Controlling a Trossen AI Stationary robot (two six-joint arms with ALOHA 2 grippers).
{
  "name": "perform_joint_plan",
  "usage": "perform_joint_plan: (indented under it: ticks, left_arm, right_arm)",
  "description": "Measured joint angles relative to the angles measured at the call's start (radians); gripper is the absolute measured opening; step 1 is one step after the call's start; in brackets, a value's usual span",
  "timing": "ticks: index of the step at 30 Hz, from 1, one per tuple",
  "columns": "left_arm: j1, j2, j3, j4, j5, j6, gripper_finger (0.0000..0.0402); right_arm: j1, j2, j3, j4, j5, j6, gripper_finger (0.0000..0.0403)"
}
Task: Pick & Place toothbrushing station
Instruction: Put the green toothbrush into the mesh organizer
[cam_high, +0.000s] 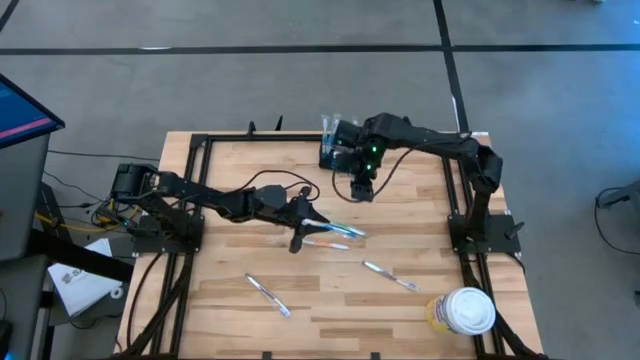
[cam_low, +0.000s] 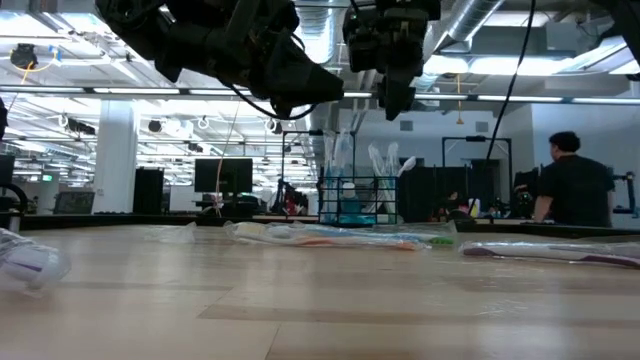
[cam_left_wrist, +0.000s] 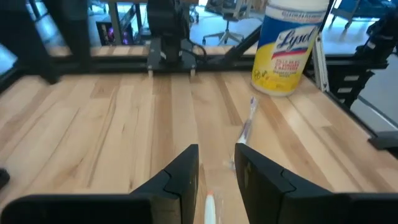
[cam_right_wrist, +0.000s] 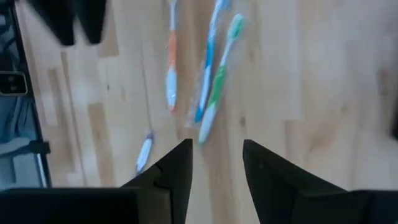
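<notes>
Right gripper (cam_high: 361, 190) upper centre of high view, fingers apart, nothing between them, above bare wood. Black mesh holder (cam_high: 337, 146) just behind it at table's far edge (brushes standing inside). Left gripper (cam_high: 304, 232) mid-frame, fingers parted, empty, over loose toothbrushes (cam_high: 337, 231). Wipes tub (cam_high: 461, 311) lower right.

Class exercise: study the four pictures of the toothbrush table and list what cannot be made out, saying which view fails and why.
- Wire holder: high view, partly covered by the right arm; its contents stay unclear.
- Left gripper: high view too small to show whether it grips a toothbrush.
- Wipes tub: left wrist view, top cut off by the edge.
- Person: low view, distant.
</notes>
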Motion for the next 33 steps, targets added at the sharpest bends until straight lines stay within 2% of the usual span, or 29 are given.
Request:
perform_joint_plan:
  ticks: [7, 15, 20, 26, 33]
  left_arm:
    - [0.031, 0.0, 0.0, -0.081, 0.0, 0.0, 0.0099]
    - [0.048, 0.0, 0.0, -0.112, 0.0, 0.0, 0.0099]
    - [0.048, 0.0, 0.0, -0.114, 0.0, 0.0, 0.0099]
    - [0.048, 0.0, 0.0, -0.115, 0.0, 0.0, 0.0099]
    - [0.048, 0.0, 0.0, -0.115, 0.0, 0.0, 0.0099]
  right_arm:
    - [0.088, 0.0, -0.085, 0.028, 0.003, 0.084, 0.0124]
    - [0.182, 0.0, -0.217, 0.162, 0.009, 0.17, 0.0104]
    - [0.235, 0.0, -0.32, 0.251, 0.133, 0.228, 0.0091]
    - [0.279, 0.0, -0.417, 0.362, 0.178, 0.342, 0.0077]
    - [0.335, 0.0, -0.5, 0.425, 0.311, 0.425, 0.0071]
